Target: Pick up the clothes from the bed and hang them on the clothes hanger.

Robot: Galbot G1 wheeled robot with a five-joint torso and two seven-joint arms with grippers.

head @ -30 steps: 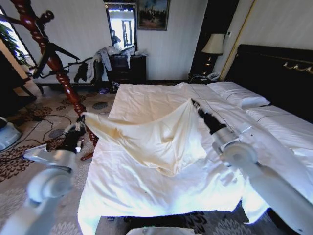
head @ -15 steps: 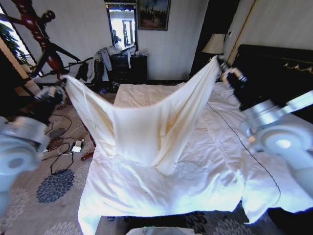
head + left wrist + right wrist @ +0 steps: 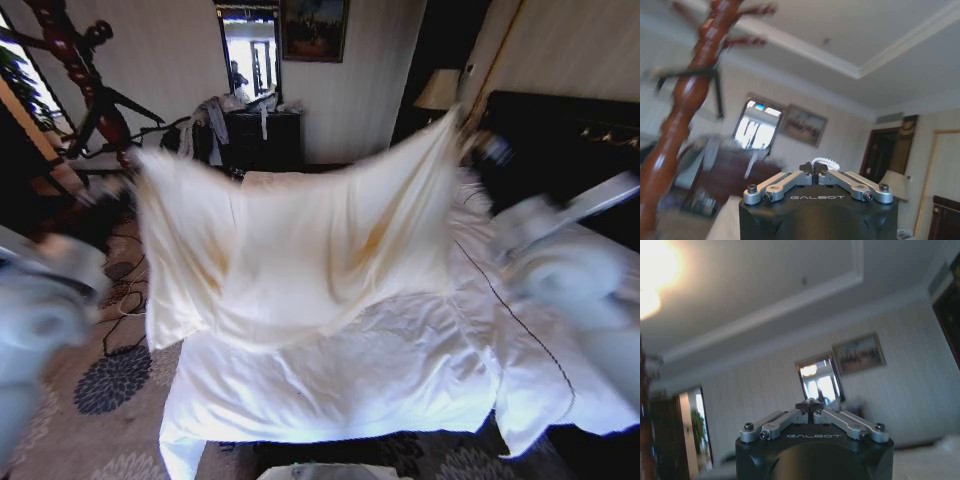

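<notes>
Cream shirt (image 3: 300, 240) spread wide in the air above the bed (image 3: 400, 370), stretched between two raised arms, lower edge hanging just over the white duvet (image 3: 330, 390). Blurred throughout in the head view.

Left pincer (image 3: 125, 185) at the shirt's upper corner on the side toward the coat stand (image 3: 85, 75), beyond the bed's edge. In the left wrist view, left pincer (image 3: 816, 169) closed tight, a small tuft of pale fabric (image 3: 825, 162) pinched at the fingertips, the red-brown coat stand (image 3: 685, 100) close beside it.

Right pincer (image 3: 480, 145) at the shirt's opposite upper corner, toward the black headboard (image 3: 570, 150) and the lamp (image 3: 438, 92). In the right wrist view, right pincer (image 3: 812, 407) with fingers drawn fully together; no cloth clearly visible there at the tips, though the head view has the corner of the shirt meeting it.

Black clothes hanger (image 3: 125, 110) on the coat stand, well apart from the bed, beyond the left arm. Dark dresser (image 3: 255, 135) with grey garments (image 3: 205, 125) against the far wall, behind the shirt.
</notes>
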